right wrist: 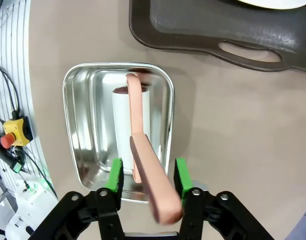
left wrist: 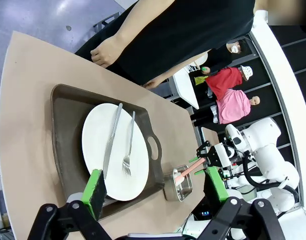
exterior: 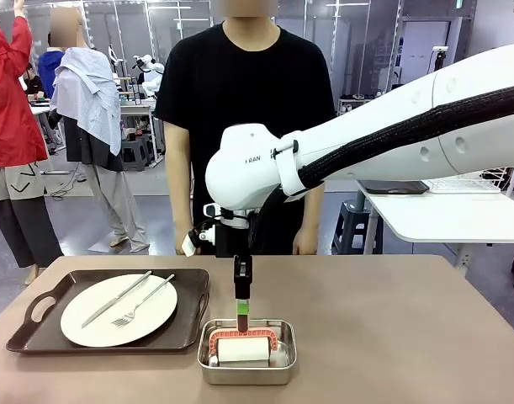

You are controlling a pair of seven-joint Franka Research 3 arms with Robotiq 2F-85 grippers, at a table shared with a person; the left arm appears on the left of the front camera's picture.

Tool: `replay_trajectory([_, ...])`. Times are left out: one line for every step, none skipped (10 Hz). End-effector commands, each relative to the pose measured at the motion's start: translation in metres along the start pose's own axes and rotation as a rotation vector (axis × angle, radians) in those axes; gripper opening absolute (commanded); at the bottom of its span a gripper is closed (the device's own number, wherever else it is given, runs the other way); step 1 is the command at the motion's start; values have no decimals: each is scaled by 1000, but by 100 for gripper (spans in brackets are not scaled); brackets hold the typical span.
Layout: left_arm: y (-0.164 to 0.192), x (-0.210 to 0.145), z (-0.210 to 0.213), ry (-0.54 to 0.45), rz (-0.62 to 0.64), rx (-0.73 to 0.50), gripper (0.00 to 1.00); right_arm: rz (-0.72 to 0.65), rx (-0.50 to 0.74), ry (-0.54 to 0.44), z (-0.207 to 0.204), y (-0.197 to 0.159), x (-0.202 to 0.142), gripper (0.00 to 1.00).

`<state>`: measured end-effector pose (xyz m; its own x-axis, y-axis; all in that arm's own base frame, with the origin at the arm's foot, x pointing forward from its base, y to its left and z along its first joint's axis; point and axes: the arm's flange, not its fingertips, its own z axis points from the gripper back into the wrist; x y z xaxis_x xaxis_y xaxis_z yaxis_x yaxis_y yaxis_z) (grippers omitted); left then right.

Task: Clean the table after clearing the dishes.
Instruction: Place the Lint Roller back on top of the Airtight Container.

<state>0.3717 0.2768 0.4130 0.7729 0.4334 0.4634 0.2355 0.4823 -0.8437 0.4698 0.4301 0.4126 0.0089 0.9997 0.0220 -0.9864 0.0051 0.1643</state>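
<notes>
The lint roller (exterior: 242, 349) is seated in the steel tin (exterior: 208, 370), off the counter (exterior: 408, 337). Its handle (right wrist: 137, 130) is straddled loosely by the half-spread right end effector (right wrist: 148, 167). The left end effector (left wrist: 155, 186) is held wide, empty.

In the front view, the white wrist housing (exterior: 240, 172) of the right arm (exterior: 425, 118) carries a short run of small dark capitals, printed level across its middle. The letters "RAN" read plainly. A narrower letter stands just before them, too faint to tell for sure, perhaps an "F". The print stops short of the housing's edge and the black cable sleeve (exterior: 383, 139). Other print is too small or blurred to read.
</notes>
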Motion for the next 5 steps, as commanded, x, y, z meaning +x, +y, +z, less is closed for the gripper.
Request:
replay_trajectory([0, 2, 4, 0, -3, -2, 100, -41, -45, -10, 9, 9, -7, 67])
replay_trajectory([0, 2, 4, 0, -3, -2, 100, -44, -49, -16, 13, 9, -10, 100])
replay_trajectory([0, 2, 4, 0, -3, -2, 100, -49, -55, -21, 16, 8, -11, 98])
replay_trajectory([0, 2, 4, 0, -3, -2, 100, -52, -61, -27, 19, 8, -13, 100])
replay_trajectory([0, 2, 4, 0, -3, -2, 100, -55, -65, -33, 21, 7, -13, 100])
